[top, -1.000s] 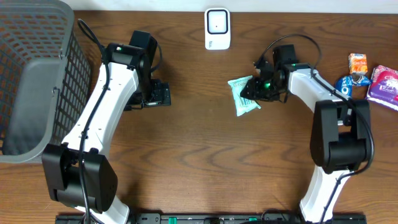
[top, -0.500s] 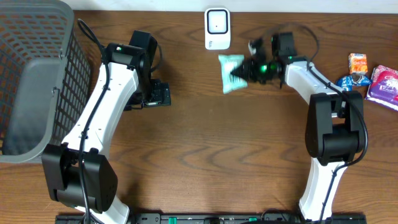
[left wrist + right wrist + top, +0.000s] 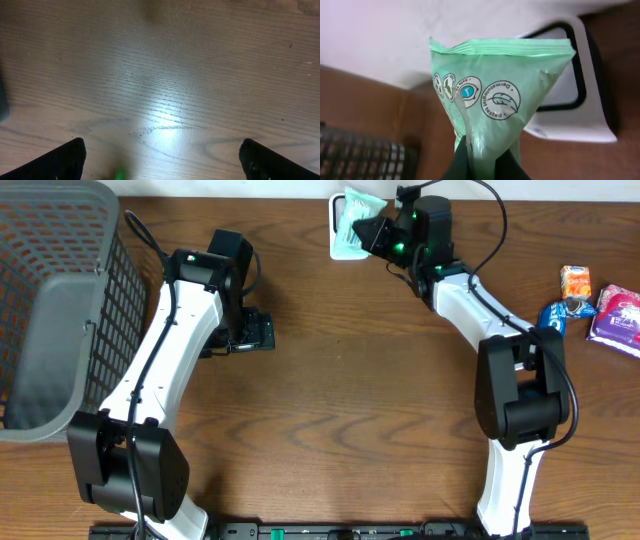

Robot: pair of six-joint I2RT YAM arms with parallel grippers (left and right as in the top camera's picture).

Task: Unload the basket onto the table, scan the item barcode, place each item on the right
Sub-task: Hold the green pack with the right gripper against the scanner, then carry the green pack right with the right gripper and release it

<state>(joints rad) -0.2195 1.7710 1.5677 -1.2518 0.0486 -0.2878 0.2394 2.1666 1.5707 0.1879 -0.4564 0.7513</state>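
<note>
Currently right gripper (image 3: pixel 480 152) is clenching green packet (image 3: pixel 495 95) above scanner (image 3: pixel 572 125) at the table's (image 3: pixel 330 430) far edge; advisably, barcode side should be facing its window squarely; left gripper (image 3: pixel 162 162) is hanging released.

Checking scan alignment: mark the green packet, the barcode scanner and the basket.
green packet (image 3: pixel 500 95), right wrist view, printed front face.
barcode scanner (image 3: pixel 575 125), right wrist view, white lower casing.
basket (image 3: pixel 112 300), overhead view, mesh side wall.

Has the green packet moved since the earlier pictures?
Yes. The green packet went up and left in the overhead view, and now partly covers the white scanner.
</note>
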